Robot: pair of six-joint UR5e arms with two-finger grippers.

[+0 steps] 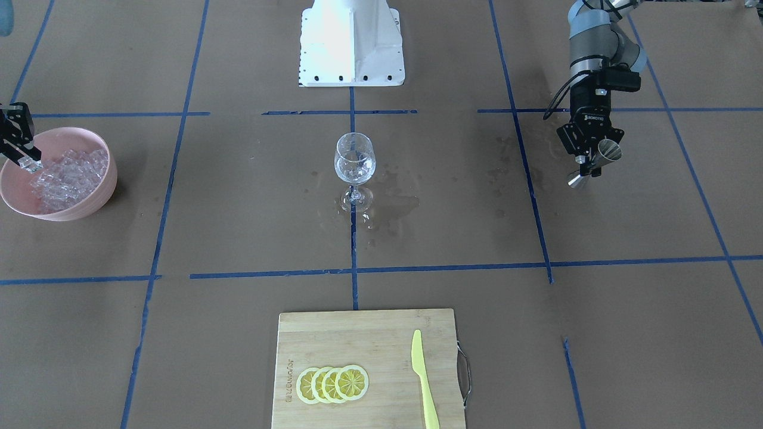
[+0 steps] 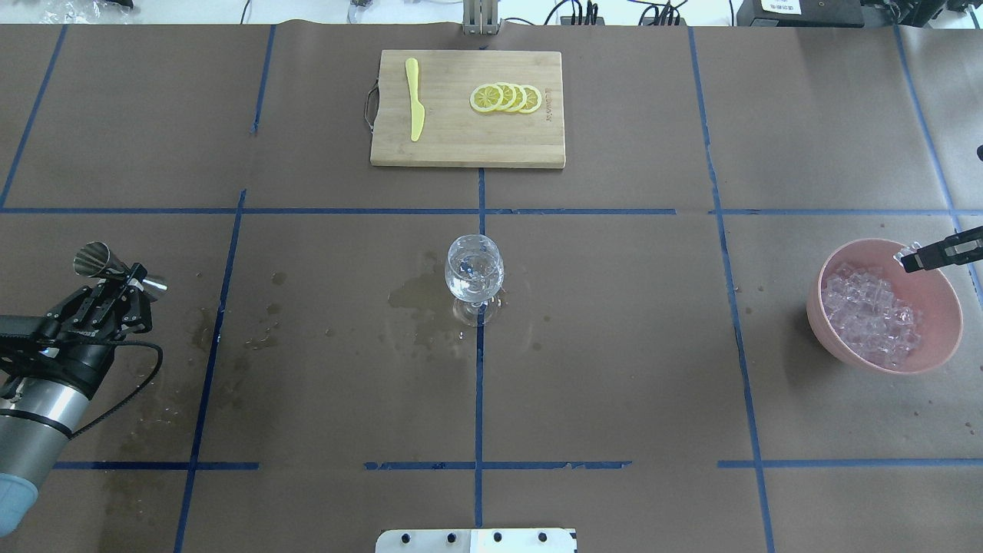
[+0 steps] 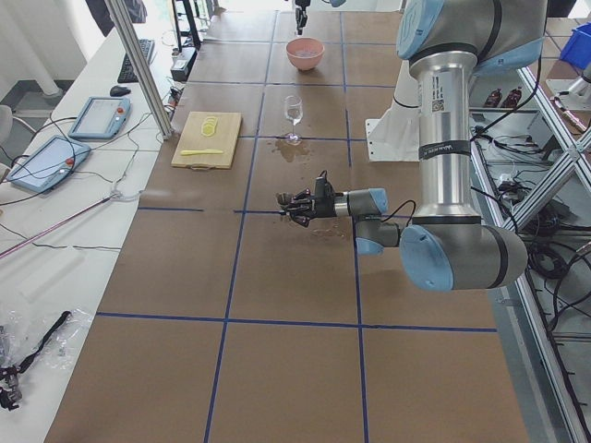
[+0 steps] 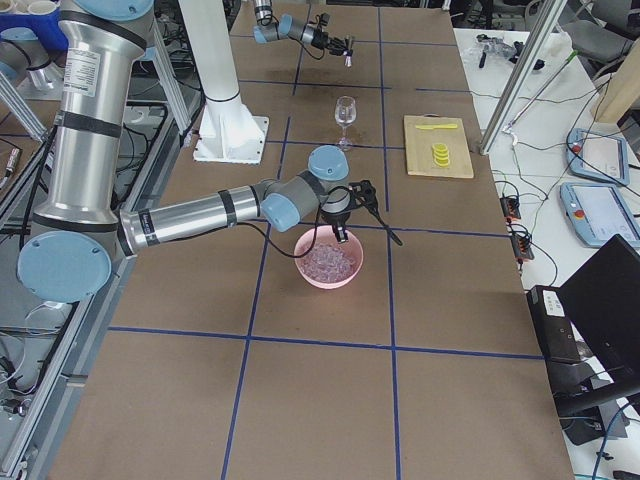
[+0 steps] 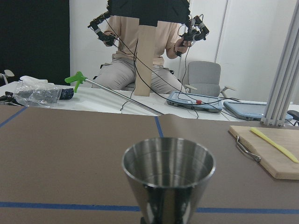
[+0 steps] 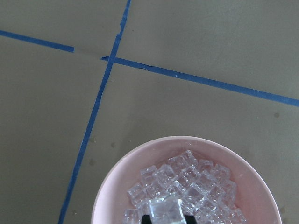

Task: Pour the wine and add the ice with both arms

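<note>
While the ice step is in hand, items run from the working gripper outward.

1. Right gripper [image 1: 25,158], left edge of the front-facing view. Fingers are closed on one ice cube [image 6: 163,209], raised above the pink bowl [image 6: 114,172] near its rim. The cube is glassy and probably slippery. The grip should be judged firm before travel, and the lift taken straight up so the cube clears the rim.

2. Ice [image 2: 868,315], a loose heap in the bowl, right middle of the overhead view.

3. Wine glass [image 2: 474,273], centre of the overhead view, upright on a tape line and well apart from the bowl. The wine [image 1: 354,170] is clear liquid low in the glass, faint. Whether cubes already lie in it cannot be told. The mouth is narrow and the stem likely makes it tippy. The cube wants centring over the mouth, lowering close, then release, with the fingers touching no glass. A high drop would probably splash.

4. Wet patches [image 2: 415,296] on the table [image 2: 614,384] around the glass foot. The foot may slide if knocked.

5. Left gripper [image 1: 590,164], upper right of the front-facing view. It is clamped on the waist of a steel jigger [image 5: 168,172], held tilted above the table and well apart from the glass. It is best kept out of the crossing path.

6. Cutting board [image 2: 467,146], top centre of the overhead view, with lemon slices [image 2: 507,97] and a yellow knife [image 2: 415,100]. No part in this step.
</note>
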